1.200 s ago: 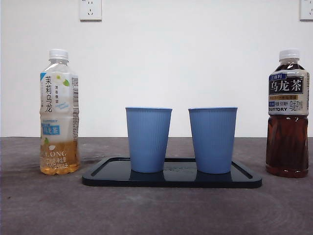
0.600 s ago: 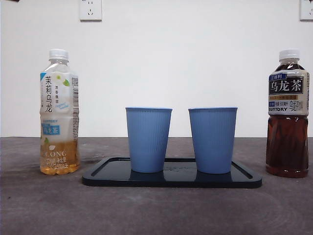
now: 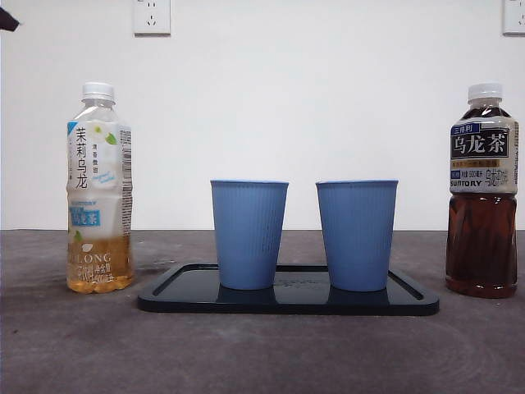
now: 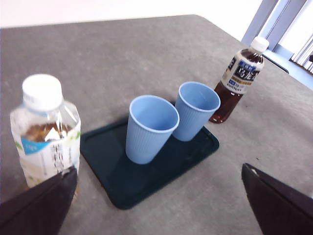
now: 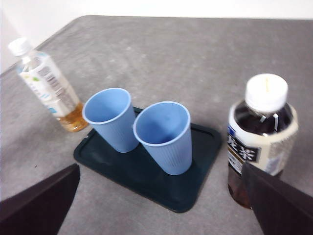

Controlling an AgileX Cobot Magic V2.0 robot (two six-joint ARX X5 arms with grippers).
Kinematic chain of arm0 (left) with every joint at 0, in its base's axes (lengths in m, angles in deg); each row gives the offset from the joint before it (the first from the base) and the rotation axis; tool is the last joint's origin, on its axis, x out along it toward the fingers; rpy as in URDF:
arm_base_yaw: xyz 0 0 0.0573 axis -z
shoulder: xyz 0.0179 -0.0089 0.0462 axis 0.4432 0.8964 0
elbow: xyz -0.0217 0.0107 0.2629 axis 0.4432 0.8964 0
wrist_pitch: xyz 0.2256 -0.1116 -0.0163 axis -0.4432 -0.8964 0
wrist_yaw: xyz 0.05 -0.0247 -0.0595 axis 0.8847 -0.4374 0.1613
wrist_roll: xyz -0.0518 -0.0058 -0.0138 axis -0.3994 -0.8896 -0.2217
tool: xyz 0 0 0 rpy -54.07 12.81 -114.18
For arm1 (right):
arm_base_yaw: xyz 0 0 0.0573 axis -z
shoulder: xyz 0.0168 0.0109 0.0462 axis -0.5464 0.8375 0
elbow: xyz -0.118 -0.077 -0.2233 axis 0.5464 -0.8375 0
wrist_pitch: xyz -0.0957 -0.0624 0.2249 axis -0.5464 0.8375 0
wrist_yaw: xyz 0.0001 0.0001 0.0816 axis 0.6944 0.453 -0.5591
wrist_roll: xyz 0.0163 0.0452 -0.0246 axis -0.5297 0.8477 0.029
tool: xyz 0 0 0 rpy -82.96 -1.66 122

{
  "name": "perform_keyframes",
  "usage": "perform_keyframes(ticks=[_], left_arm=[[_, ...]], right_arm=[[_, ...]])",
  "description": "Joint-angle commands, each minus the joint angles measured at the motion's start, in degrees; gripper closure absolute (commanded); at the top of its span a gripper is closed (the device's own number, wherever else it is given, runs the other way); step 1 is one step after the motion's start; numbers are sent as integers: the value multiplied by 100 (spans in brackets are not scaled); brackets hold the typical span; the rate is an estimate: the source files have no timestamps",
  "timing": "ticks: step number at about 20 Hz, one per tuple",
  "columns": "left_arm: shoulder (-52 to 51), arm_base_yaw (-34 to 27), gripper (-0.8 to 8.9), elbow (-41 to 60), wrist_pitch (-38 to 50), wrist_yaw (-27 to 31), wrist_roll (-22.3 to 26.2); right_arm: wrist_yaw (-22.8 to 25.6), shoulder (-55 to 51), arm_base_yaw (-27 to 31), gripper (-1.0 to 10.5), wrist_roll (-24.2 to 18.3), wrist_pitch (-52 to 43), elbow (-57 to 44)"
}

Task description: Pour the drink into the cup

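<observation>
Nearest to me on the grey surface (image 3: 262,353) lies the dark tray (image 3: 287,300), with two blue cups standing upright on it: the left cup (image 3: 248,234) and the right cup (image 3: 357,235), close together but apart, both empty as far as my wrist views show. My left pincer (image 4: 161,205) hangs released above the pale jasmine oolong bottle (image 3: 99,189), jaws spread wide and holding nothing; my right pincer (image 5: 161,205) is likewise released, jaws wide, short of the dark oolong bottle (image 3: 482,190). Neither touches anything.

The bottles stand off the tray, one at each end, both upright and capped. I judge the step in hand is reaching for a bottle. To do it well I should close around the body below the shoulder, squarely, so it does not tip, and mind that the cap must come off before any pouring.

The dark bottle's label reads 乌龙茶 and SUNTORY; the pale one reads 茉莉乌龙 and part of "OOLONG". On the far wall, a socket (image 3: 152,16).
</observation>
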State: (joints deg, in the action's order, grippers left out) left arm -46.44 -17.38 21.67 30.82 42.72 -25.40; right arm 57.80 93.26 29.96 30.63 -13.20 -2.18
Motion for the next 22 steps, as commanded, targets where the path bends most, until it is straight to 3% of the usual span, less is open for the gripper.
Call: perform_keyframes(ticks=[1,5,13,17,22], left_arm=[[24,22,285,-83,-59,-17,-63],[24,22,285,-83,-90,-17,-63],[24,22,285,-83,-90,-17,-63],[24,44,285,-83,-79,-17,-66],[24,96,285,-83,-79,-17,-63]], right_arm=[[216,151,-68,399,367,-334,-197],[885,219,-273,400,782,-1281,-946],[2026,463,-647,399,1143,-3748,-2297],[2170,990,-660,399,1307,-4876,-2636],[2426,1902,-658,399,1082,-5790,-2673]])
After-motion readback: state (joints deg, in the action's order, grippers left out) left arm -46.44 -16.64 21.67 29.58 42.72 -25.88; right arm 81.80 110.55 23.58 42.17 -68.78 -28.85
